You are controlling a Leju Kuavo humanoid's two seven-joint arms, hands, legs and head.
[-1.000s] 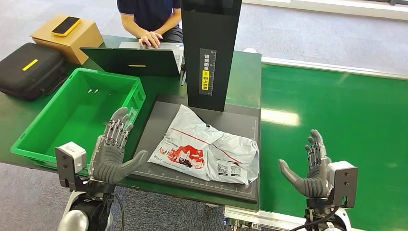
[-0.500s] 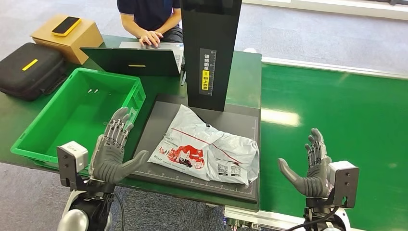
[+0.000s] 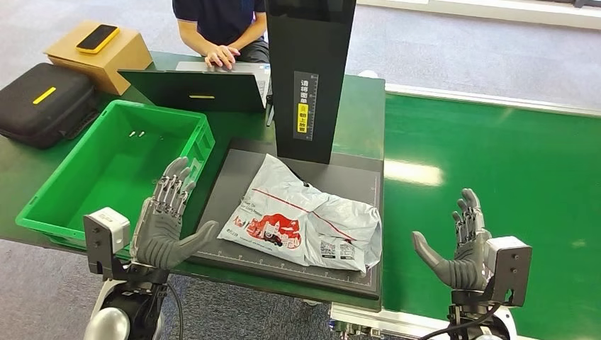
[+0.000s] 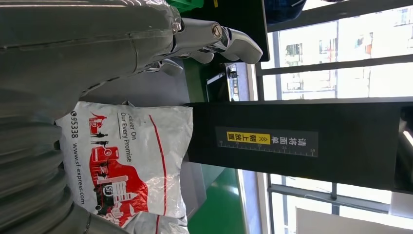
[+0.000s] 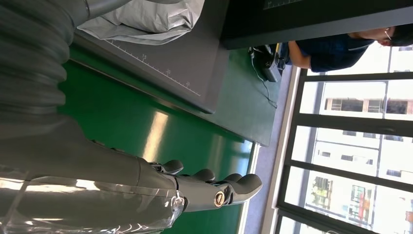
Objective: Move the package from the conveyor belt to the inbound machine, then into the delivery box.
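Package (image 3: 302,223) lay flat on the inbound machine's dark plate (image 3: 227,185), long axis running left-right between the hands. Left hand (image 3: 165,225), fingers spread and empty, stood just beside its left end, delivery box (image 3: 49,204) behind. Right hand (image 3: 459,245), also spread, farther off over the conveyor belt (image 3: 517,163).

grey carpet floor (image 3: 453,49) surrounds a green table (image 3: 365,113). tall dark-framed windows (image 5: 355,146) let in bright daylight and show buildings outside.
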